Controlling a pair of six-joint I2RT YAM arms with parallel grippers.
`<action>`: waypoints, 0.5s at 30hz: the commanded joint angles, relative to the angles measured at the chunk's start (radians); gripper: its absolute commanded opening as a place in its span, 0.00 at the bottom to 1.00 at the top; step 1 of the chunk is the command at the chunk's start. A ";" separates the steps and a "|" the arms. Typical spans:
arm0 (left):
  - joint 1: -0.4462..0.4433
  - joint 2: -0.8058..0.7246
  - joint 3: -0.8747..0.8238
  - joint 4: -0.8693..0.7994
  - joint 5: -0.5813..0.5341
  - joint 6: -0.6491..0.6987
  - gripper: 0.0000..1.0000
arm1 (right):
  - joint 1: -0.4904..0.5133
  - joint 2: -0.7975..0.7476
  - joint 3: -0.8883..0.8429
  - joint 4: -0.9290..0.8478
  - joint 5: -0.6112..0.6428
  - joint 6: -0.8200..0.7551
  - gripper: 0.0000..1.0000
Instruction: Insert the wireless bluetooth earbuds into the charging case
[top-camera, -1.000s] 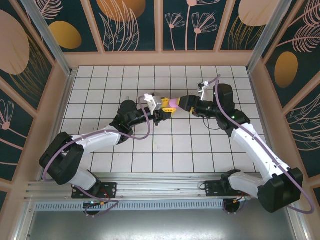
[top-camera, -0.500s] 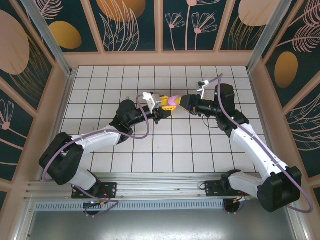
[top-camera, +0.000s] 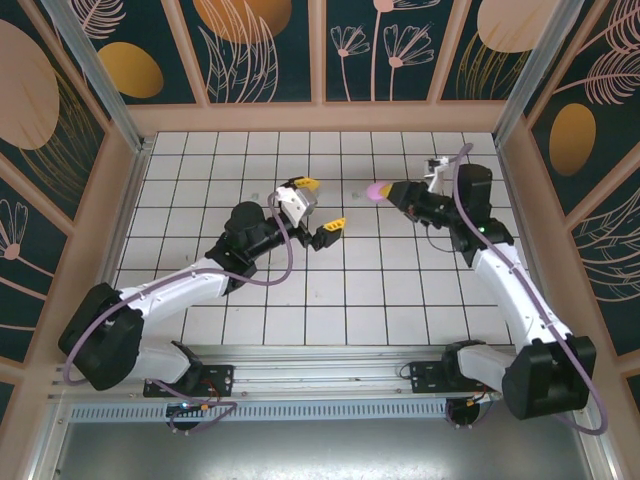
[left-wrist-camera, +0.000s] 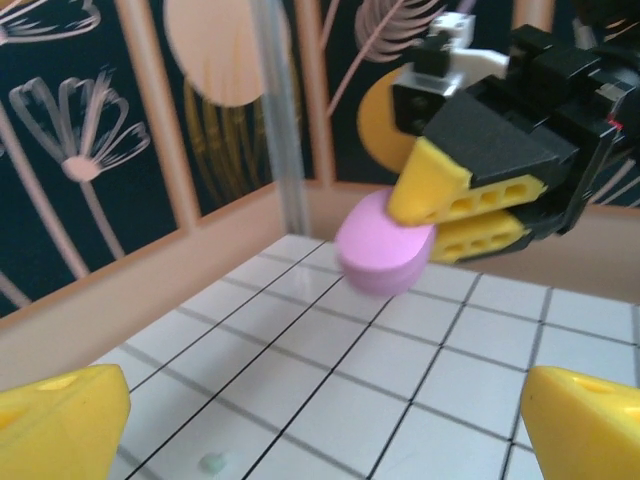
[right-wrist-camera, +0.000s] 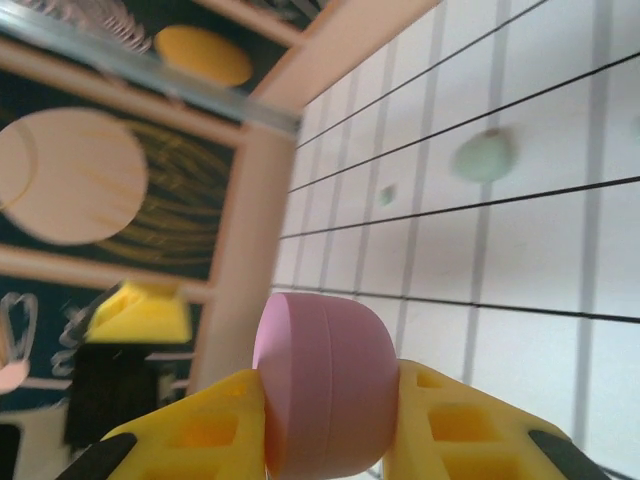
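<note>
Bare tiled floor (top-camera: 352, 250) separates the left gripper (top-camera: 320, 205), jaws spread wide, from the right gripper (top-camera: 385, 190), clamped on the pink case (left-wrist-camera: 383, 243); the case juts into that gap, raised off the tiles; wooden walls (top-camera: 320, 118) hem the floor at back and sides; the near middle tiles lie open.

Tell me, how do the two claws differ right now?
The left claw is spread wide open and empty; the right claw is shut on a pink case. The left claw points toward the right one across a gap, while the right claw holds the case lifted above the tiles. Both have yellow fingertips.
</note>
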 joint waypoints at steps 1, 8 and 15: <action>-0.002 -0.051 -0.017 -0.102 -0.169 0.023 0.99 | -0.093 0.071 -0.030 -0.058 0.018 -0.124 0.23; 0.069 -0.100 -0.043 -0.170 -0.181 -0.095 0.99 | -0.226 0.337 -0.027 0.008 -0.007 -0.216 0.23; 0.159 -0.069 -0.108 -0.078 -0.105 -0.298 0.99 | -0.248 0.637 0.125 0.014 -0.033 -0.283 0.22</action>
